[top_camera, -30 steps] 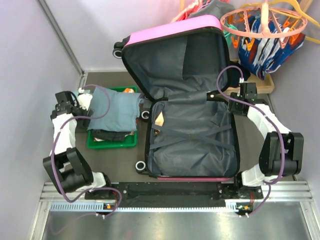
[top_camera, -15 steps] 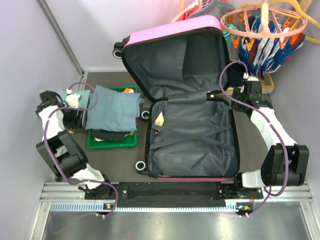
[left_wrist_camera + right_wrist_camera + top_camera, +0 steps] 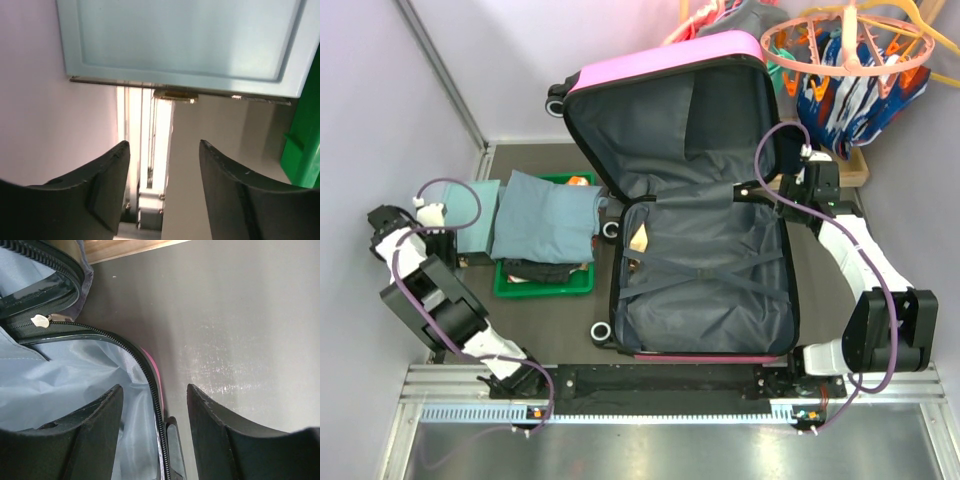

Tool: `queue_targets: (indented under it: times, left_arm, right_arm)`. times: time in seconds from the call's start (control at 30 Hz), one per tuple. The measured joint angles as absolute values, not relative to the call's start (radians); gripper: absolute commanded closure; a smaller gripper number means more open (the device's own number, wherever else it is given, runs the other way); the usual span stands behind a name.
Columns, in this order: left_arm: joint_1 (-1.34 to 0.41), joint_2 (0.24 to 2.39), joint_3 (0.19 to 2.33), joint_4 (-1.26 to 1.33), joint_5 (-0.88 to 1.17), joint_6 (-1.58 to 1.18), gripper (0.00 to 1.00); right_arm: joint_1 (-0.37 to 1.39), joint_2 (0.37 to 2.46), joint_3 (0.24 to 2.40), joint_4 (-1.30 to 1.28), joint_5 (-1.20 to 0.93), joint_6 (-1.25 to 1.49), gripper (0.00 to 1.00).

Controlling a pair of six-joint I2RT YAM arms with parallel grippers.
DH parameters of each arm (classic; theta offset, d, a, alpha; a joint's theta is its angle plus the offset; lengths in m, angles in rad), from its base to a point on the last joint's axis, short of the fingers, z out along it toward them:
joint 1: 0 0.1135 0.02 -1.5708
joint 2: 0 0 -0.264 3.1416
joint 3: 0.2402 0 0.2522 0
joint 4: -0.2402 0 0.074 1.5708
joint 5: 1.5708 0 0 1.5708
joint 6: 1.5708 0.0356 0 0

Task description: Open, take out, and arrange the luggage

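Finds the luggage [image 3: 705,280] open mid-bench: base flat, lid propped upright behind it, pink shell facing out. Notes crossed straps [image 3: 705,265] fastened over the base lining and a tan item [image 3: 640,238] tucked at the inner left edge of the luggage.

Places the right tool [image 3: 152,390] at the right rim of the luggage, near the hinge. Jaws about half apart, straddling rim and zip [image 3: 112,337], with a gap either side; nothing gripped. Places the left tool [image 3: 162,145] well left of the luggage, facing a pale box [image 3: 180,45]. Jaws apart, nothing between them.

Records a folded grey garment [image 3: 545,220] across a green tray [image 3: 545,291] just left of the luggage.

Judged: opening done; step in hand is lowering the left tool beside the pale box, to handle it.

Recommended:
- Lift the right tool clear of the rim before any sideways travel; otherwise risks snagging the zip and dragging the luggage.
- Release or slide under the straps first; pulling through them probably bunches the lining.
- Approach the tan item from above and pinch one free edge; looks thin and likely to fold.
- After the box, bring the left tool back toward the luggage to steady the left rim during extraction.
- Avoid knocking the lid; seems merely leaned, not latched.
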State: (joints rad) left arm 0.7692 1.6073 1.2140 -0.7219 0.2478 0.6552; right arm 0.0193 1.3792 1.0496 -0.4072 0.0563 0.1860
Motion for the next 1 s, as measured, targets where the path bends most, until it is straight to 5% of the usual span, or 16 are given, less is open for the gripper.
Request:
queue_targets:
  times: [0.7,0.8,1.0]
  left_arm:
    - [0.764,1.790,1.216,-0.583,0.358,0.523,0.38]
    - [0.759,1.790,1.216,-0.562,0.368,0.509,0.44]
    - [0.751,1.790,1.213,-0.520,0.383,0.476,0.79]
  right_arm:
    - [0.038,1.376,1.050,-0.407,0.057,0.183,0.46]
    - [0.040,1.376,1.050,-0.408,0.057,0.183,0.46]
    - [0.044,1.376,1.050,-0.408,0.057,0.183,0.46]
